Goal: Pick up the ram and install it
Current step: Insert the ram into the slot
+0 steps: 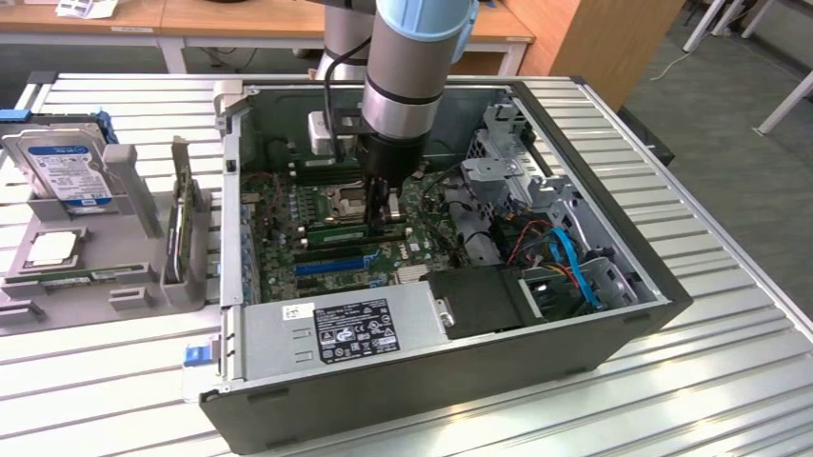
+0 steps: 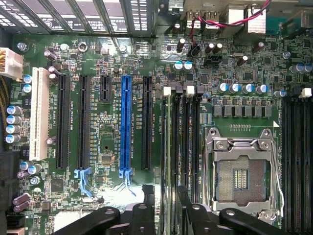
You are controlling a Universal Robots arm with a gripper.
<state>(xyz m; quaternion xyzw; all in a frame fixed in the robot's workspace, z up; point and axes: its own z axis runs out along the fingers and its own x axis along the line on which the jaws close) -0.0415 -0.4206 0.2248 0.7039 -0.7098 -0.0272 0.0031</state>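
Note:
The ram (image 2: 166,156) is a thin green stick seen edge-on, standing in a black memory slot beside the CPU socket (image 2: 242,174). In the exterior view the ram (image 1: 341,231) runs along the motherboard (image 1: 286,214) inside the open computer case (image 1: 597,238). My gripper (image 2: 166,198) hangs straight over the near end of the stick. Its black fingers (image 2: 145,208) stand apart, one on each side of the ram, and do not press it. From outside, the gripper (image 1: 387,211) reaches down from the grey arm into the middle of the case.
A grey holder (image 1: 76,286) on the exterior view's left carries a hard drive (image 1: 57,162), an upright green expansion card (image 1: 185,224) and a CPU chip (image 1: 51,249). The power supply (image 1: 368,328), drive cage (image 1: 508,171) and blue cables (image 1: 578,267) crowd the case. A blue slot (image 2: 126,125) lies nearby.

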